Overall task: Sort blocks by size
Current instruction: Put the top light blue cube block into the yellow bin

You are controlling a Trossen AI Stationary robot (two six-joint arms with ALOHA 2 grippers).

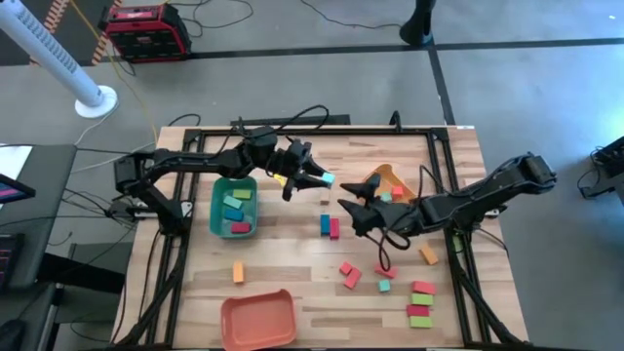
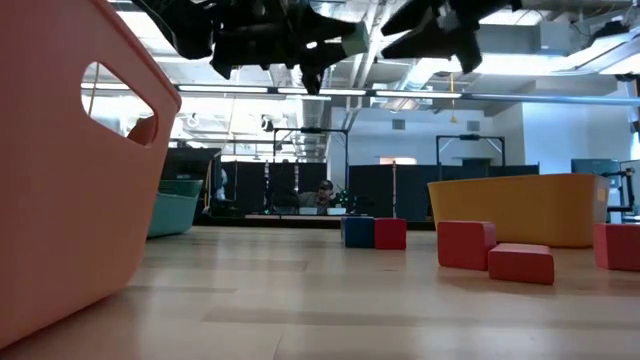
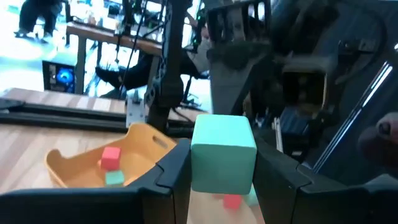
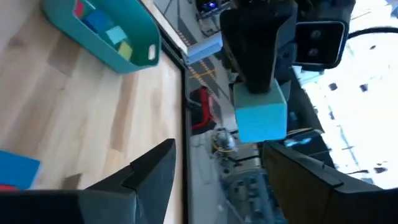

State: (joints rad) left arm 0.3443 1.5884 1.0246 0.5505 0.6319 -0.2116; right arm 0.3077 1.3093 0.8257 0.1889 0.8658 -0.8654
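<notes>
Step in hand, judged: a mid-air handover of one teal block [image 1: 328, 178] above the table's middle. Left gripper [image 1: 320, 179]: fingers closed on the teal block, clearly pinched between them in the left wrist view [image 3: 222, 154]. Right gripper [image 1: 357, 200]: raised just beside it, fingers spread wide and holding nothing; in its own view the block [image 4: 262, 115] hangs ahead of the open fingers, apart from them. Next move, judged: either the right fingers must close squarely around the block before the left lets go, or the left arm carries it alone to a tray; either calls for a steady hold and a clear choice of tray by size. Other blocks: a blue and red pair [image 1: 329, 226] stands at the centre; an orange one [image 1: 237, 272] lies alone towards the left; loose red, green and orange ones [image 1: 349, 276] and a small stack [image 1: 421, 304] lie at the right. Green tray [image 1: 220, 195]: holds several blocks. Yellow tray [image 1: 387, 174]: holds a few small ones. Red tray [image 1: 257, 322]: no blocks seen in it. Surface: pale wooden table [image 1: 292, 258] with dark rails along its sides. Room: grey floor, a red case, trailing cables, a white pole; workshop benches and screens beyond.
</notes>
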